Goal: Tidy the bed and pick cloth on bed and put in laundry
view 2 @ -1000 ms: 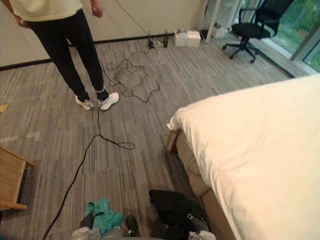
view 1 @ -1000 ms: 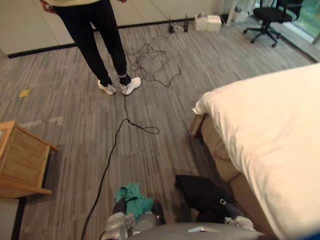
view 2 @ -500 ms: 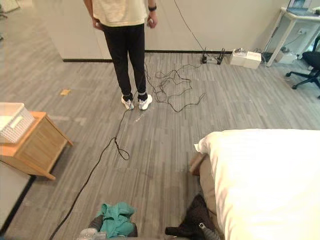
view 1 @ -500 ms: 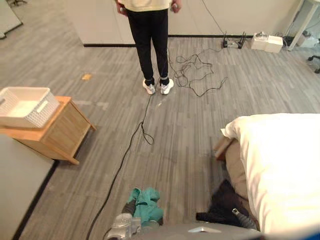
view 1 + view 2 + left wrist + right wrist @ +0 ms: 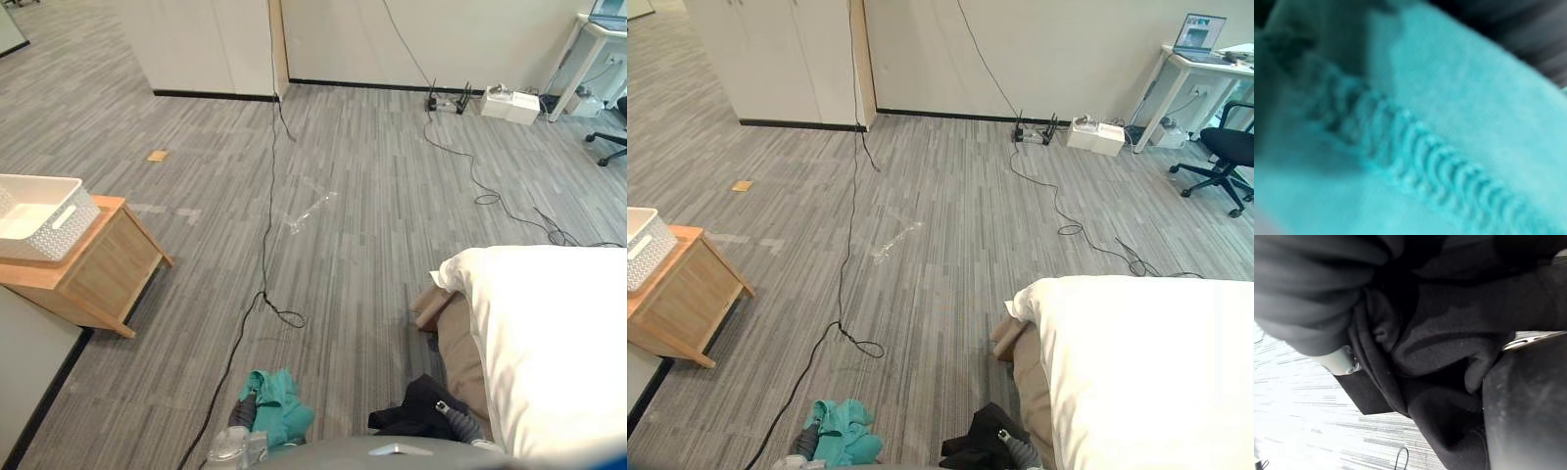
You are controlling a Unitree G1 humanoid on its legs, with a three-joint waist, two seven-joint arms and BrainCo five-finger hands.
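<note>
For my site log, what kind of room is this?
Probably an office or lab staged as a bedroom: a white-covered bed, a desk with a laptop, and a black office chair.

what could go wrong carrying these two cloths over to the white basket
The teal cloth sits bunched on the left hand and might slip off on the way to the white basket. The black cloth on the right hand hangs close to the bed corner and could snag there.
</note>
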